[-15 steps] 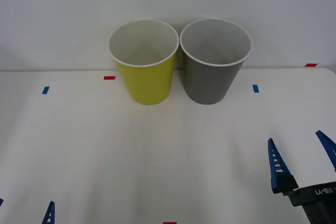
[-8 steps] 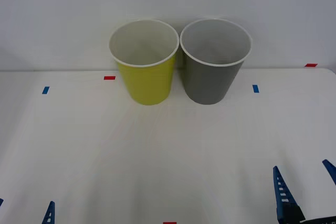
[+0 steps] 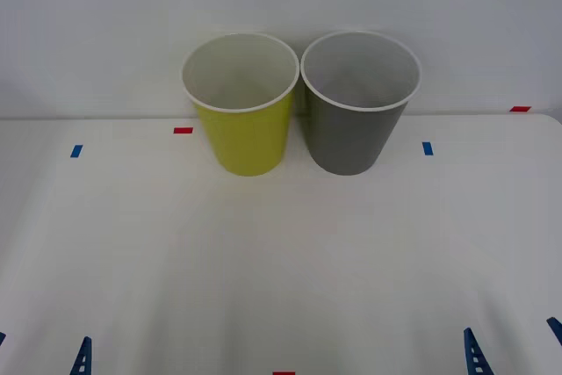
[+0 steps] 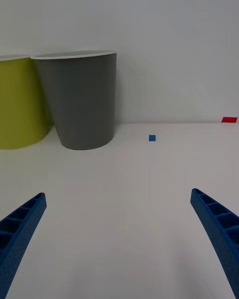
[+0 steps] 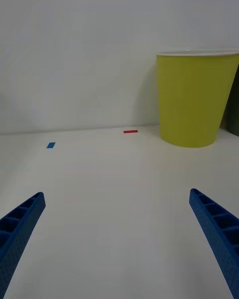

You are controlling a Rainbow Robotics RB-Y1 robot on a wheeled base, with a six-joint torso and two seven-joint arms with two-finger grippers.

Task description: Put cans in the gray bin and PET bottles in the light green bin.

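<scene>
Both bins are standing side by side at the tabletop's (image 3: 132, 243) far edge: the tall yellow-green bin (image 3: 242, 133) left, the dark gray bin (image 3: 356, 133) right, mouths up for drops. The left pincer (image 5: 117, 239) and right pincer (image 4: 117, 239) are waiting near, fingers spread and empty.

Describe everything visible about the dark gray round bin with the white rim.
The dark gray round bin is tall and tapered, narrowing toward its base, with a thin white rim and a pale inside that looks empty as far as the front view shows. Its smooth wall looks like plastic. It stands upright at the far side of the white table, against the wall, on the robot's right of the matching yellow-green bin; their rims nearly meet. Nothing grips it.
</scene>
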